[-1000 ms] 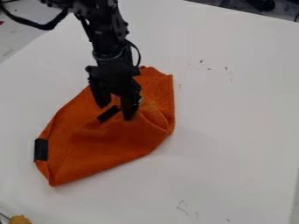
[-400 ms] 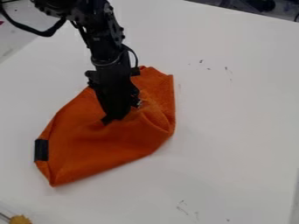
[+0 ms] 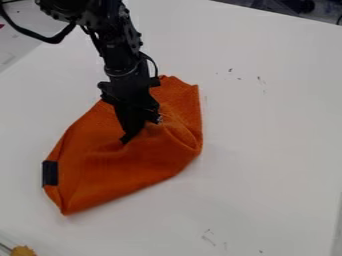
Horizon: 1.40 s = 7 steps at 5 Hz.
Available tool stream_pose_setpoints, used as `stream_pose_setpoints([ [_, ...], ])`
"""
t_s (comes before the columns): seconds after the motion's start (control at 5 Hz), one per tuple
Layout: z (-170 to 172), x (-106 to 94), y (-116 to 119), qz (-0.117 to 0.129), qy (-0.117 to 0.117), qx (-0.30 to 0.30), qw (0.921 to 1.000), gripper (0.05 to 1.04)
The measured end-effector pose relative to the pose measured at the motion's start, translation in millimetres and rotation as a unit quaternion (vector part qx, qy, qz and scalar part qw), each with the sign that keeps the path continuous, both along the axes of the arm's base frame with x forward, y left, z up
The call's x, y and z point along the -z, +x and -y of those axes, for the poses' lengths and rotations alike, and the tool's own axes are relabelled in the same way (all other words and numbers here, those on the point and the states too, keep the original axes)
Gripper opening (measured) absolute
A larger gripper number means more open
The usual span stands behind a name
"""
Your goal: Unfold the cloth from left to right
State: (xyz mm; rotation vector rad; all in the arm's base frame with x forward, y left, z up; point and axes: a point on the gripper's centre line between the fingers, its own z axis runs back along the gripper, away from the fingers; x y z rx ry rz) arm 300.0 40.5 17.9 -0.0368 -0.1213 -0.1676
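The cloth (image 3: pixel 123 165) lies under my gripper (image 3: pixel 130 132), left of the middle of the view and spread over the desk (image 3: pixel 267 145). My two fingers are pressed together at the small black tab (image 3: pixel 125 140) in its upper middle, and I judge that they have a pinch of tab and fabric between them, though they hide the grip itself.

I expect the cloth to be light and limp, with enough nap that it should not slide out easily. Nothing about it looks fragile. The tab makes a good hold: it seems firmer than the weave around it and probably sits on the upper layer. If I bite too deep, I could catch the layer beneath and drag the whole piece instead of opening it. From here, a low lift and a sweep to the right seem called for.

Around my grip the fabric is deep orange and finely textured, with soft creases running to a rounded bulge on the right. It narrows to a blunt corner at the top and to a point at the lower left, where a black patch (image 3: pixel 50 173) sits on the edge. It still looks folded over.

Farther out, a fuzzy yellow-brown thing (image 3: pixel 23 250) sits at the lower left corner of the view.
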Motion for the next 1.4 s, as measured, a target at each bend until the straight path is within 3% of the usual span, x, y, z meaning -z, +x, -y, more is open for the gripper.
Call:
stream_pose_setpoints([
  [0.2, 9.9, -5.7, -5.6, -0.027, 0.005, 0.002, 0.9996, 0.054],
  [0.4, 46.5, -40.9, -12.4, -0.047, -0.012, 0.003, 0.9988, 0.054],
  [0.6, 79.2, -50.8, -28.6, -0.057, -0.038, 0.012, 0.9976, 0.054],
  [0.8, 98.6, -42.6, -41.9, -0.064, -0.101, 0.033, 0.9922, 0.054],
  [1.0, 106.1, -26.0, -51.4, -0.064, -0.191, 0.031, 0.9789, 0.054],
  [1.2, 111.4, -18.1, -58.4, -0.06, -0.195, 0.041, 0.9782, 0.076],
  [1.4, 118.2, -14.1, -62.6, -0.059, -0.124, 0.048, 0.9893, 0.227],
])
